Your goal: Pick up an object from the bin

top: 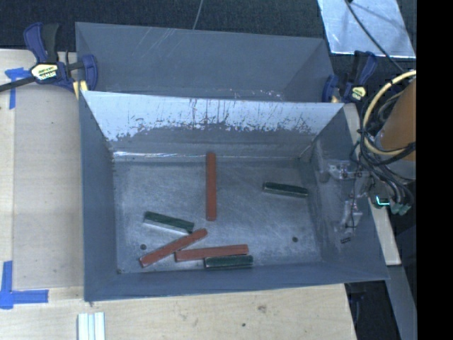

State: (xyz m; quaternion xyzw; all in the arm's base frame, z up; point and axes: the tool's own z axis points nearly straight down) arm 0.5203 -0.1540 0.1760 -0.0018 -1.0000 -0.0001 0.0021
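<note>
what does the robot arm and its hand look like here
The hand is slim, silvery metal. Behind it the wrist carries a rounded orange-brown cover, looped black cables, one yellow cable arching over them, and a small teal light.

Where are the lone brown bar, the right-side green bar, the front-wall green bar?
lone brown bar (211, 187), camera view, its middle.
right-side green bar (285, 189), camera view, its middle.
front-wall green bar (228, 262), camera view, its middle.
</note>
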